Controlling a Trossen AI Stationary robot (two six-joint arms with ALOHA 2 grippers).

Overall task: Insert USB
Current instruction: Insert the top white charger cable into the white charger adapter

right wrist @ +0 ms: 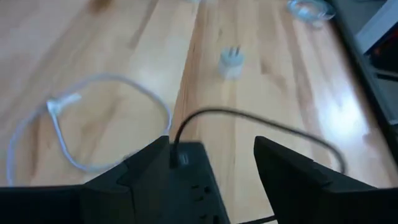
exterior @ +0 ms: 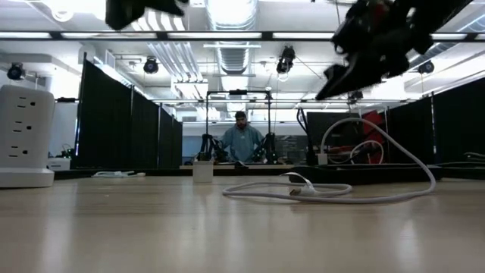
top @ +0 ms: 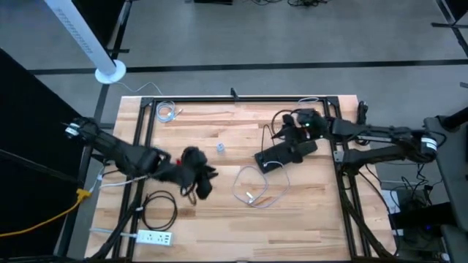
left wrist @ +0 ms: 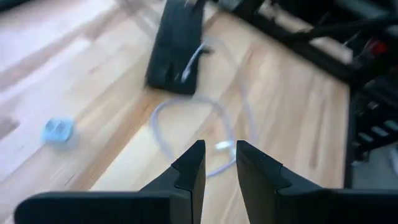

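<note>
A white USB cable [top: 256,191] lies in a loose loop on the wooden table. Its free plug [left wrist: 224,147] rests on the boards, and its other end reaches onto a black power strip [top: 285,153]. A small pale charger block [top: 220,148] stands apart from both. My left gripper [top: 206,184] hangs raised above the table left of the loop, open by a narrow gap [left wrist: 219,158], and holds nothing. My right gripper [top: 284,137] hovers partly open [right wrist: 211,146] over the black strip's far end [right wrist: 196,171]. The low view shows it well above the table [exterior: 356,61].
A white power strip [top: 153,237] and a black cord loop [top: 161,208] lie near the table's near-left corner. A coiled white cable [top: 167,111] sits at the far left. A black cord [right wrist: 261,124] runs from the black strip. A person stands beyond the table [exterior: 241,140].
</note>
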